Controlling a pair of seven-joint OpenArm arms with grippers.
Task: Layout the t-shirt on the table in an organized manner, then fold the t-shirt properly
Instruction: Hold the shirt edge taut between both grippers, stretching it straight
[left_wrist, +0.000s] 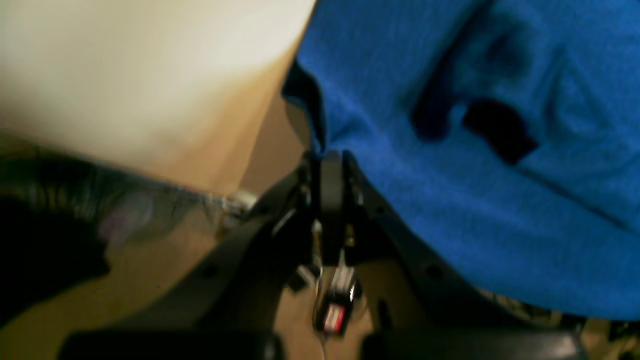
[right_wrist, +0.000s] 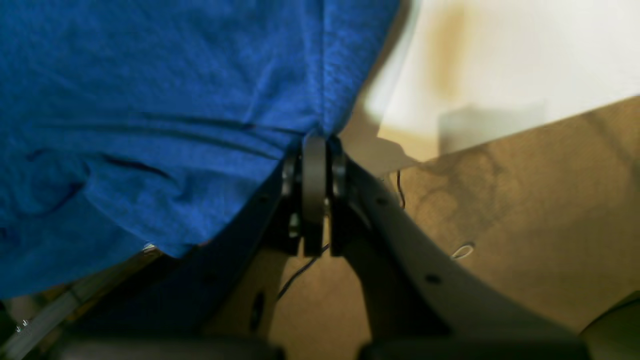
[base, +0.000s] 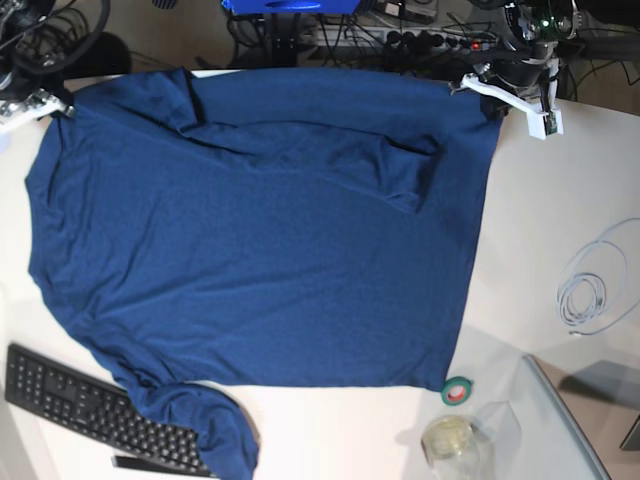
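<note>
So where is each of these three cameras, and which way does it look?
Left wrist: on the left arm, looking along its shut tool pinching the t-shirt edge.
Right wrist: on the right arm, looking along its shut tool on the shirt's hem.
Base: overhead, looking down on the table; both arms at the far corners.
All share the t-shirt.

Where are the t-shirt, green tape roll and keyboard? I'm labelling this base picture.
t-shirt (base: 260, 240): base view, middle of the spread body.
green tape roll (base: 458, 391): base view, its ring.
keyboard (base: 80, 405): base view, its keys.
</note>
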